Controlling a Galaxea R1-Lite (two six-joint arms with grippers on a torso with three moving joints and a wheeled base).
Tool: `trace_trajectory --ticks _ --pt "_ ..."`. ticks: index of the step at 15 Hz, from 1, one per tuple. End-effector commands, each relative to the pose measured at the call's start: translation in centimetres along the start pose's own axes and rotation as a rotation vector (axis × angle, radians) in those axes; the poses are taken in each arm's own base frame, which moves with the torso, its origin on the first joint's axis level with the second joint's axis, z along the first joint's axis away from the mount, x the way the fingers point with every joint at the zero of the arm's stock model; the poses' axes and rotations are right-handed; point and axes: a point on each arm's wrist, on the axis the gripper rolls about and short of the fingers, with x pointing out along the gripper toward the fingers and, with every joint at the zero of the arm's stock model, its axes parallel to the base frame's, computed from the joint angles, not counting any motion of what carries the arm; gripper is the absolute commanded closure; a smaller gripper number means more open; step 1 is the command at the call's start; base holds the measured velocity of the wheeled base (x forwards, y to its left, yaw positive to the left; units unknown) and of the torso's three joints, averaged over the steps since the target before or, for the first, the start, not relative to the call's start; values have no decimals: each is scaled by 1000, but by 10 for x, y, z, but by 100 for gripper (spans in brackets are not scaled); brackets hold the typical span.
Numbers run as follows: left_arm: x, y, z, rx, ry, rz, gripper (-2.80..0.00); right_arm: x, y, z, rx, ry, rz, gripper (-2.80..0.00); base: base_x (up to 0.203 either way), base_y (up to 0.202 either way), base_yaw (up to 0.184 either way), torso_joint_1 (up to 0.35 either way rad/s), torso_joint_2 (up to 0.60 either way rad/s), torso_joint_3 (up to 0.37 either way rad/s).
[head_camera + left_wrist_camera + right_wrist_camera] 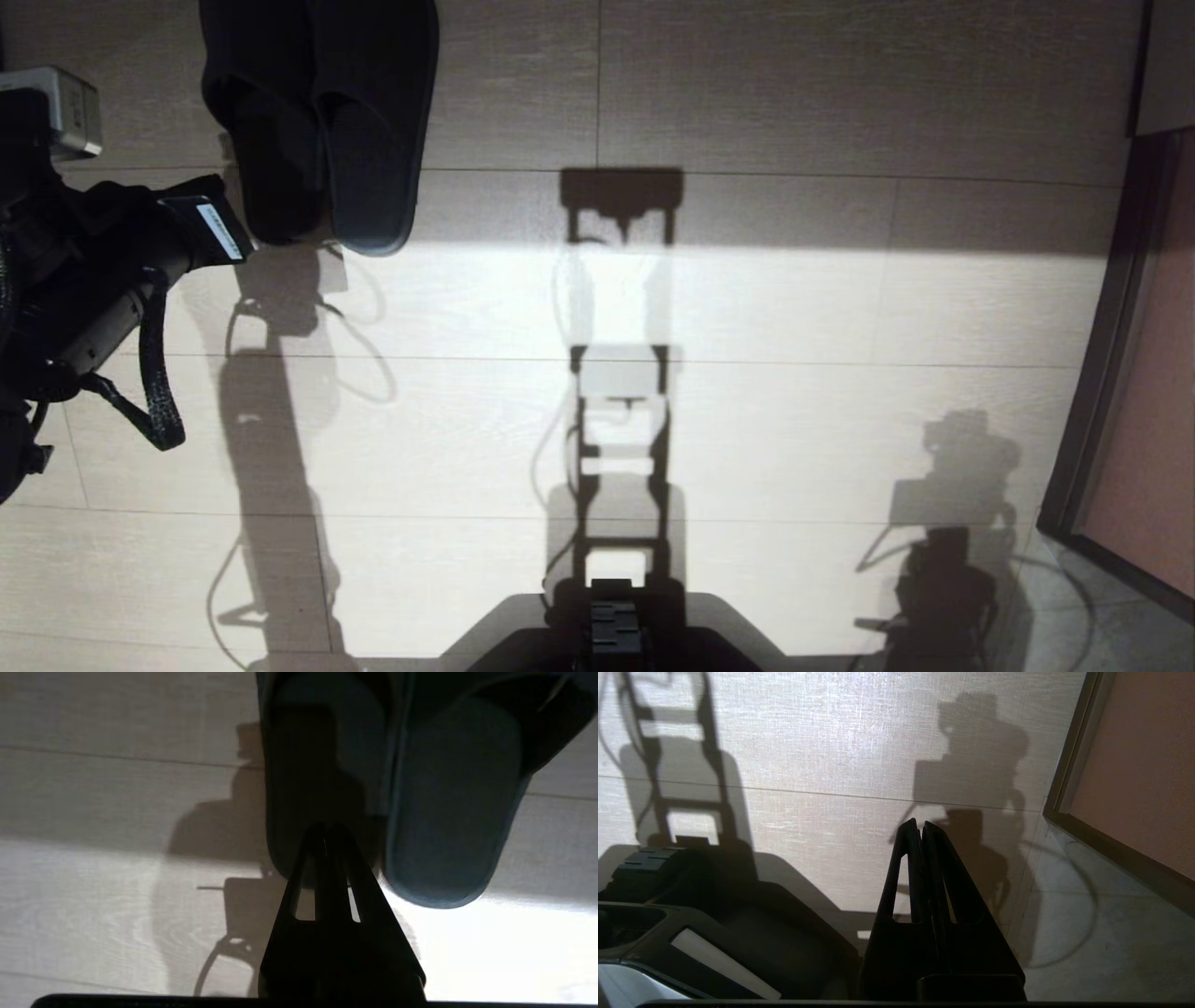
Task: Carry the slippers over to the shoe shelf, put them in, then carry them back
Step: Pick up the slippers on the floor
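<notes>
Your left gripper (pixel 327 833) has its fingers pressed together, tips just at the heel end of the slippers (pixel 397 788), which lie side by side on the floor (pixel 93 812). They look light and floppy, so you'd likely do best pinching both inner heel rims together.

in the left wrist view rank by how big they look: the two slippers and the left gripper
1. Slippers: the two look about alike and are cut off at the frame edge, so I would not rank one over the other.
2. Left gripper, shut at one slipper's heel; it sits nearest the camera, so its apparent size is inflated.
</notes>
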Motion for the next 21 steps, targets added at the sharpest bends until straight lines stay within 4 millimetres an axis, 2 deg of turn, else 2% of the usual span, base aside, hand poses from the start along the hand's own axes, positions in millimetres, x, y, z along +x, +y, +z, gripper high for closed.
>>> trace_trajectory --ticks 1,7,8,12,14,18,20,21 --pt "2 0 -3 1 1 10 0 0 0 0 0 -2 0 0 0 0 0 0 0 0" --pt "21 -5 -33 47 80 15 0 0 0 0 0 -2 0 0 0 0 0 0 0 0" --pt "22 -6 -33 43 75 14 0 0 0 0 0 -2 0 0 0 0 0 0 0 0" --pt "25 -7 -28 21 42 10 0 0 0 0 0 -2 0 0 0 0 0 0 0 0" --pt "24 -8 -20 -25 -7 7 0 0 0 0 0 -2 0 0 0 0 0 0 0 0" --pt "8 -9 7 -125 -86 -17 0 0 0 0 0 -2 0 0 0 0 0 0 0 0" --pt "3 -11 8 -133 -78 -32 0 0 0 0 0 -2 1 0 0 0 0 0 0 0" --pt "1 -12 6 -130 -66 -36 -280 0 0 0 0 -2 0 0 0 0 0 0 0 0"
